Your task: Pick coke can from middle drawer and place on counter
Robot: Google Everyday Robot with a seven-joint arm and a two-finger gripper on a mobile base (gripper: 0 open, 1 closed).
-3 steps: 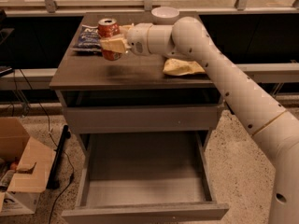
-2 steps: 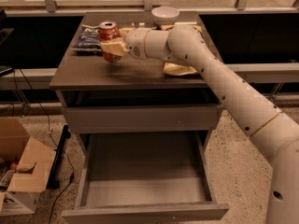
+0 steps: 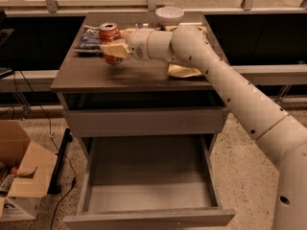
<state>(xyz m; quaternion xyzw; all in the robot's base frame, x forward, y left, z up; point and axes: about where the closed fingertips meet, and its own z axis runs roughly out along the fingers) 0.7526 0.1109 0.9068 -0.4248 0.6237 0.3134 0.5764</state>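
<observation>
Speckled flooring lies under the desk [image 3: 91, 78], with a cardboard box [image 3: 19, 176] on the floor to the desk's left. On the desk's left rear corner lies a blue chip bag [image 3: 88, 37]. Just right of it, the coke can [image 3: 110, 35] stands upright low over the desk's left half; whether its base touches the top cannot be told. The gripper [image 3: 113, 51] is there too, its fingers [image 3: 115, 49] opening around the can's middle to release it. The arm [image 3: 230, 90] reaches in from the desk's right, forearm nearly horizontal, passing a white bowl [image 3: 169, 15] and a yellow bag [image 3: 183, 71]. Below the desk, the middle drawer [image 3: 148, 176] hangs open, with no can in it.
</observation>
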